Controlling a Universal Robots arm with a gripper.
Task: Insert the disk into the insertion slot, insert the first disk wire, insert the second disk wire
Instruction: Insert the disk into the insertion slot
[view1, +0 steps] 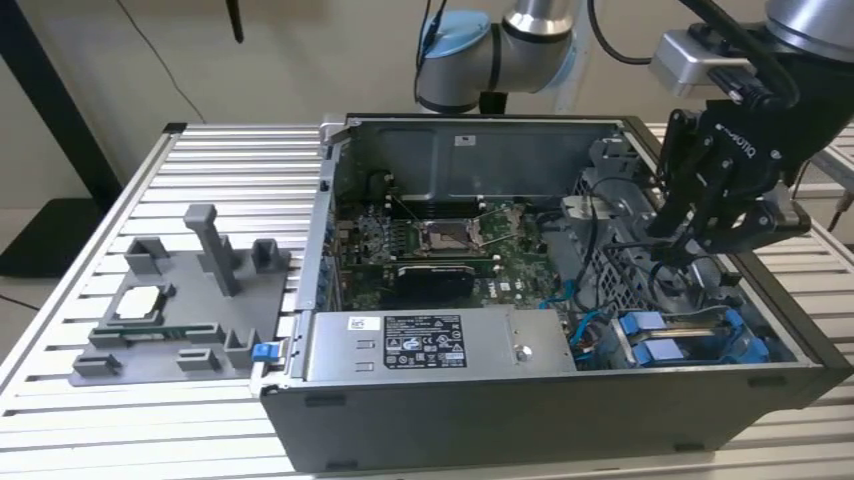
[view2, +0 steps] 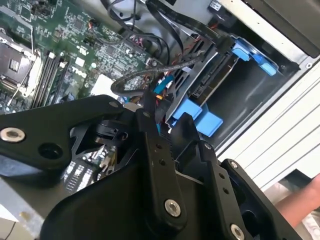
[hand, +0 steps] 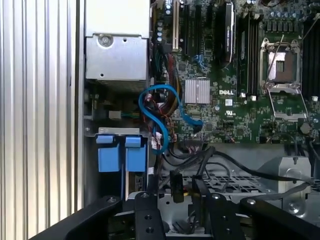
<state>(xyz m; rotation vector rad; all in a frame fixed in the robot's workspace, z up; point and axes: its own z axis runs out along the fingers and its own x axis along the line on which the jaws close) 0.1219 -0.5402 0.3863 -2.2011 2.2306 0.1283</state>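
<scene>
Two blue-framed drives (view1: 657, 338) sit side by side in the grey drive cage (view1: 747, 330) at the case's near corner, on the exterior view's right. Their blue tabs (hand: 121, 152) stick out next to each other, and I cannot tell which one is the disk. My black gripper (view1: 683, 250) hangs just above the cage among loose wires. Its fingers (hand: 150, 207) stand apart, so it is open. A black wire connector (hand: 176, 186) stands between them, with a gap on each side. A blue wire (hand: 156, 102) loops near the drives, and a black braided wire (view2: 131, 76) curves past the fingertips (view2: 148, 117).
A silver labelled power-supply box (view1: 427, 345) fills the case's front. The green motherboard (view1: 427, 240) with its open processor socket lies behind it. A grey fixture (view1: 187, 300) holding small parts stands on the slatted table (view1: 80, 410) at the exterior view's left.
</scene>
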